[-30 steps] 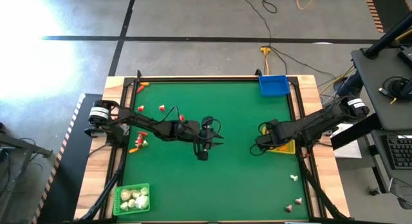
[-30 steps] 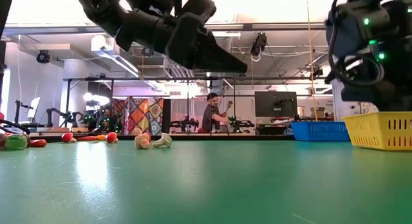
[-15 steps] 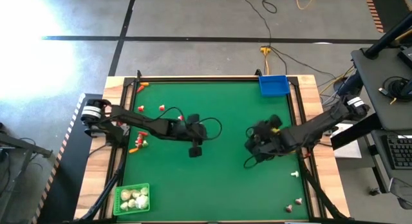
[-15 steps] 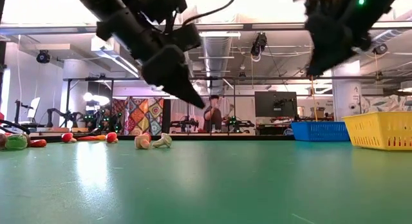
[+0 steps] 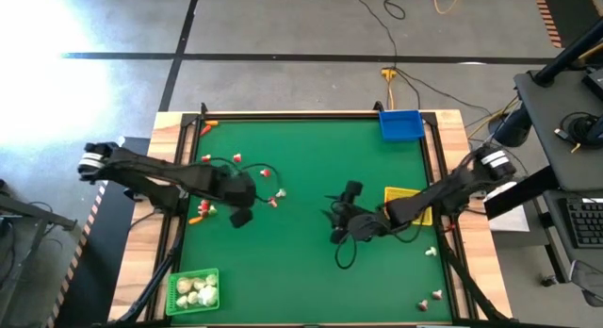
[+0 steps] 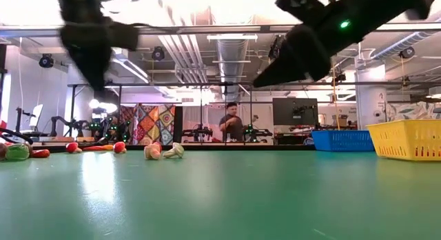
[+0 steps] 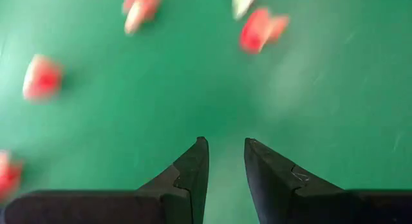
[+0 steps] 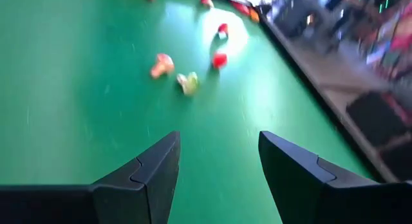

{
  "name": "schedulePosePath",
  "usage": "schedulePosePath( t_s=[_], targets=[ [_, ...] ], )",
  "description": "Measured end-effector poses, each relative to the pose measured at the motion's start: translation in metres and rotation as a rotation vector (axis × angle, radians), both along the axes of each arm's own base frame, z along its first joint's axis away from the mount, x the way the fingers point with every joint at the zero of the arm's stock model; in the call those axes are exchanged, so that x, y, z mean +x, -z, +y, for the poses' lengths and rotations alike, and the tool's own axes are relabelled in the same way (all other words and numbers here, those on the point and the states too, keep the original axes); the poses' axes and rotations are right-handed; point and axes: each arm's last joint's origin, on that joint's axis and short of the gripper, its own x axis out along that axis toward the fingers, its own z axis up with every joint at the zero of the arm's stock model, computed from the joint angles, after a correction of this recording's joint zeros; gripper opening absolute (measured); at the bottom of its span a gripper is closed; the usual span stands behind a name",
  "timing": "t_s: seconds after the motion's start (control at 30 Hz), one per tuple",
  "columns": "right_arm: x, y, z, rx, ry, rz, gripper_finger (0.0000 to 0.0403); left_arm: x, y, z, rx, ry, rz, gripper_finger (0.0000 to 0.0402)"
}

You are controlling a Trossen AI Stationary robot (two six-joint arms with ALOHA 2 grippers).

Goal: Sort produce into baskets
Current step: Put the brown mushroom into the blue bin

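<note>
Starting near, green basket [image 5: 193, 291] holds bulbs. Mid-table, right gripper [image 5: 335, 221] spread, empty; left gripper [image 5: 241, 216] slightly parted, empty, nearer the red-and-white pieces [image 5: 275, 198] just beyond it. Yellow basket [image 5: 407, 195] lies right.

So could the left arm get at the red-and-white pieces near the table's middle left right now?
Probably yes. The left pincer hangs over bare green felt with its fingers a little apart and nothing held, and the red-and-white pieces lie just ahead with nothing between. The right pincer is farther off, clear of that path.
</note>
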Motion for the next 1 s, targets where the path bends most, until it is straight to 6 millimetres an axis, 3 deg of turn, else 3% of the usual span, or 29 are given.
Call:
schedulePosePath(
  t_s=[0.17, 0.33, 0.47, 0.6, 0.8, 1.0],
  targets=[
    [0.022, 0.019, 0.008, 0.011, -0.116, -0.087, 0.0203, -0.033, -0.01, 0.0, -0.013, -0.156, 0.13, 0.0084],
    [0.038, 0.038, 0.017, 0.065, -0.242, -0.097, 0.0203, -0.041, -0.008, 0.0, -0.084, -0.165, 0.265, 0.0084],
    [0.048, 0.035, 0.022, 0.065, -0.247, -0.116, 0.0203, -0.042, -0.001, -0.005, -0.221, -0.185, 0.405, 0.0084],
    [0.051, 0.033, 0.024, 0.084, -0.289, -0.107, 0.0203, -0.046, 0.013, -0.008, -0.319, -0.176, 0.534, 0.0084],
    [0.048, 0.033, 0.026, 0.091, -0.32, -0.072, 0.0203, -0.06, 0.051, -0.009, -0.415, -0.154, 0.682, 0.0084],
    [0.048, 0.03, 0.026, 0.082, -0.324, -0.079, 0.0203, -0.041, 0.063, -0.011, -0.417, -0.103, 0.645, 0.0084]
  ],
)
